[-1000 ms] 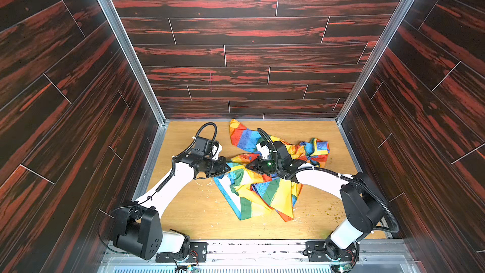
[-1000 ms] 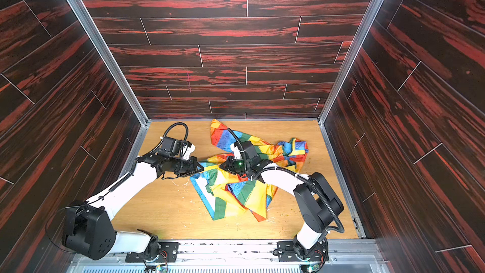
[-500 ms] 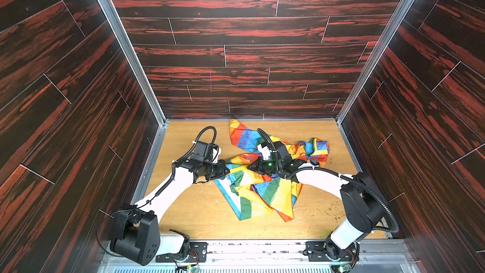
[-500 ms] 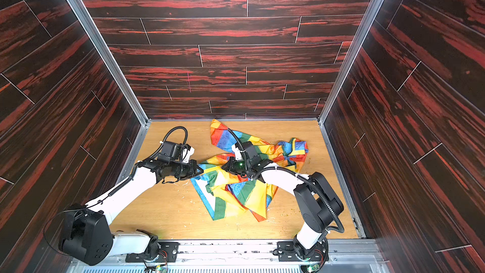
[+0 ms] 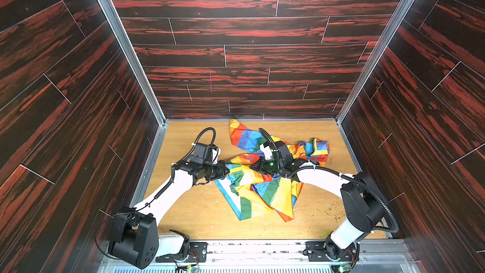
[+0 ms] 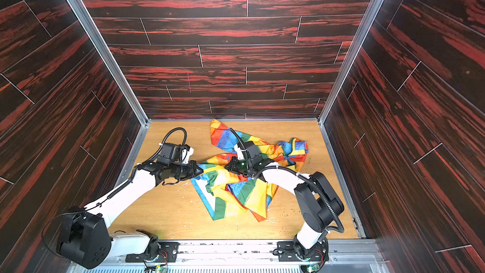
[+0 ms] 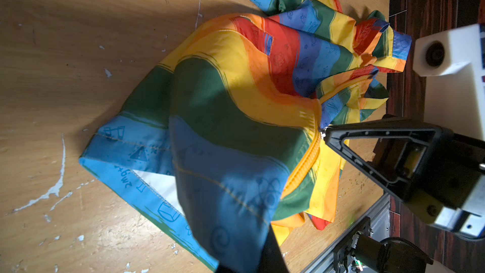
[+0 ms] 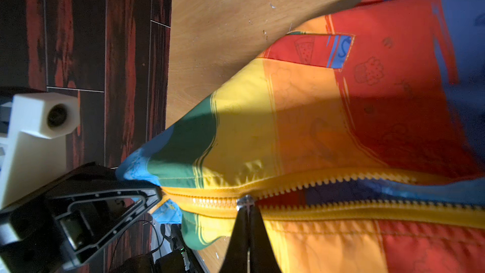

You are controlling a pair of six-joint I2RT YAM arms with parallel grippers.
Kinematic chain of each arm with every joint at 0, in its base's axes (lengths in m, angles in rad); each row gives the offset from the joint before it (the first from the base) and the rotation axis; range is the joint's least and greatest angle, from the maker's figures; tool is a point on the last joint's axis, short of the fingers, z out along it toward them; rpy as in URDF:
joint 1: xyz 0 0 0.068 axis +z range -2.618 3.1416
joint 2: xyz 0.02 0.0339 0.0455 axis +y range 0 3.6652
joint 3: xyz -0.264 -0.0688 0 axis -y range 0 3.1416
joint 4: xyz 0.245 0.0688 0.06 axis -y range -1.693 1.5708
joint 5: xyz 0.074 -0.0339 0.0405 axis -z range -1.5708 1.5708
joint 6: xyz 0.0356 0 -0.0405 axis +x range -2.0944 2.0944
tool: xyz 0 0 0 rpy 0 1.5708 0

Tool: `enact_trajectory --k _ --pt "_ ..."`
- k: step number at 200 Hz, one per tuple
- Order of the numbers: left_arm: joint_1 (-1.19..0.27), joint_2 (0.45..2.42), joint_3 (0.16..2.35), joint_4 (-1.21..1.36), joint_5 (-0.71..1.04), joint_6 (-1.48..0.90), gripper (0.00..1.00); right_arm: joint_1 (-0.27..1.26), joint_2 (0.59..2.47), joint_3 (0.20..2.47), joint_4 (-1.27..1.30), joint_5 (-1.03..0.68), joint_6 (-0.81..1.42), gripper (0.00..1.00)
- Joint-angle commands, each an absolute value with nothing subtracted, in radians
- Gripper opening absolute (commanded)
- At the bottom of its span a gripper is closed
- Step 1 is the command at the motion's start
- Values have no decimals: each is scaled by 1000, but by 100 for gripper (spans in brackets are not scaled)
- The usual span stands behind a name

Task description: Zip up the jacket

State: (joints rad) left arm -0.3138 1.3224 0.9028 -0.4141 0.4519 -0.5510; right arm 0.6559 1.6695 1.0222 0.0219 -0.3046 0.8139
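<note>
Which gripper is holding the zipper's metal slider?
The right gripper, shut on the slider where the yellow teeth meet. The left gripper pinches only the jacket at its blue corner.

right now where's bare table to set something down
Near strip of table between left arm and jacket hem; far-left corner behind the left arm; near-right patch beside the right arm. Crowded mid-table, where the left hand and right hand pinch the jacket.
</note>
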Motion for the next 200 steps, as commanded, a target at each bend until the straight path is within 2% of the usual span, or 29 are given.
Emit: enact_trajectory --k 1,200 --pt "-308 1296 896 -419 424 -554 0 634 1614 1029 -14 -268 800 0" --pt "-308 1302 913 -434 428 -554 0 577 1579 1000 -63 -241 753 0"
